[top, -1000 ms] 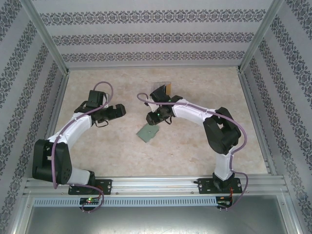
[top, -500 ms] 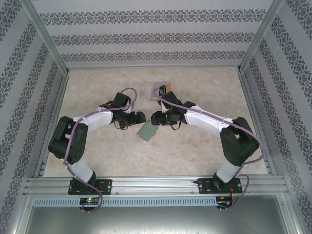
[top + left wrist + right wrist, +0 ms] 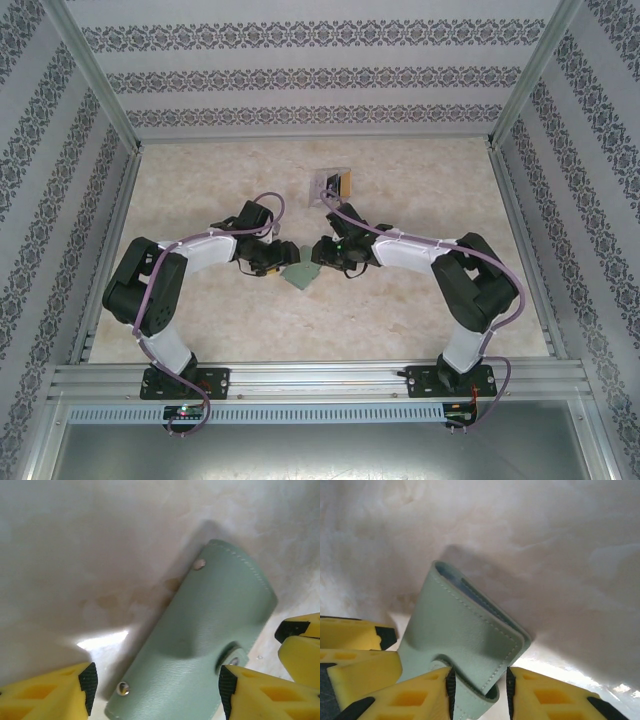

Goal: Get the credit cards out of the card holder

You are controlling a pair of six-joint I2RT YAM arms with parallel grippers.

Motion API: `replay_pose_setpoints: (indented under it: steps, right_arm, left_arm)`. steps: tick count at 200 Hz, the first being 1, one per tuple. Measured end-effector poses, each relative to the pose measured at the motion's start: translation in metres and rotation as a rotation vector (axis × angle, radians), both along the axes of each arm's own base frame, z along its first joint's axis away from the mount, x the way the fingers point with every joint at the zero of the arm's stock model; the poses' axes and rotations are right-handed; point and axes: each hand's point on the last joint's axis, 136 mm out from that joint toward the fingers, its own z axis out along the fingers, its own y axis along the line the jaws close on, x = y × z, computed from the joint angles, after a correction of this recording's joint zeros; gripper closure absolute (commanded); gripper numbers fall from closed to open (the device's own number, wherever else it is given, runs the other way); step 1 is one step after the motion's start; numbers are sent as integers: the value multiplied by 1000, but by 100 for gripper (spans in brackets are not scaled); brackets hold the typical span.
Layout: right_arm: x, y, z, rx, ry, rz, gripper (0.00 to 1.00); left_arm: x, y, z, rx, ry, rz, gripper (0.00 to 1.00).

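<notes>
The card holder [image 3: 300, 273], a closed grey-green wallet, lies flat mid-table. In the left wrist view the card holder [image 3: 200, 630] sits between the wide jaws of my open left gripper [image 3: 155, 682]. One pad stands clear of its edge and the other is by the snap strap. My left gripper [image 3: 278, 262] meets it from the left. My right gripper [image 3: 320, 258] comes from the right. In the right wrist view my right gripper [image 3: 477, 682] is part open over the strap corner of the card holder [image 3: 462, 630], pads to either side. The credit cards are hidden inside.
A clear plastic tray [image 3: 333, 185] with black and orange contents stands behind the grippers. Yellow fingers [image 3: 355, 640] of the left gripper show beside the wallet. Patterned walls and metal rails [image 3: 110, 250] bound the table.
The left arm has swung inward and down to the wallet from the left. The left jaws have narrowed from full width. The right jaws have moved over the strap corner.
</notes>
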Motion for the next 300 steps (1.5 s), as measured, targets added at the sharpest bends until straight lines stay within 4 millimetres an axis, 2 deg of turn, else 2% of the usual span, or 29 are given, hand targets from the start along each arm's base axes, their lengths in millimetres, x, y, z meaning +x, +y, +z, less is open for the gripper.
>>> replay_pose_setpoints:
  steps: [11,33,53,90,111,139,175,199,219,237,264,300]
  right_arm:
    - [0,-1,-4,-9,7,-5,64]
    - [-1,-2,-9,-16,17,-8,64]
    - [1,0,-13,-21,25,-7,68]
    - [13,9,-17,-20,21,2,74]
    - [23,13,-15,-6,13,13,74]
    - [39,15,-14,20,3,24,74]
    - [44,8,-12,10,-17,40,64]
    - [39,0,2,-6,-47,58,60]
    - [34,-2,20,5,-78,79,64]
    - [30,-1,27,12,-88,102,70]
    - [18,4,21,6,-60,142,78]
    - [6,10,1,15,9,181,82]
  left_arm:
    - [0,1,-1,5,1,6,34]
    - [1,1,-1,5,-3,10,43]
    - [2,0,0,2,-10,9,46]
    - [3,-5,3,-26,-15,-3,49]
    - [3,-14,8,-67,-23,-19,52]
    - [7,-26,16,-146,-35,-13,52]
    - [11,-26,17,-150,-40,7,52]
    - [13,-21,13,-115,-46,28,52]
    - [14,-17,11,-95,-41,53,53]
    - [12,-15,7,-91,-23,73,54]
    - [11,-15,4,-96,-2,94,56]
    - [10,-17,-2,-106,30,108,56]
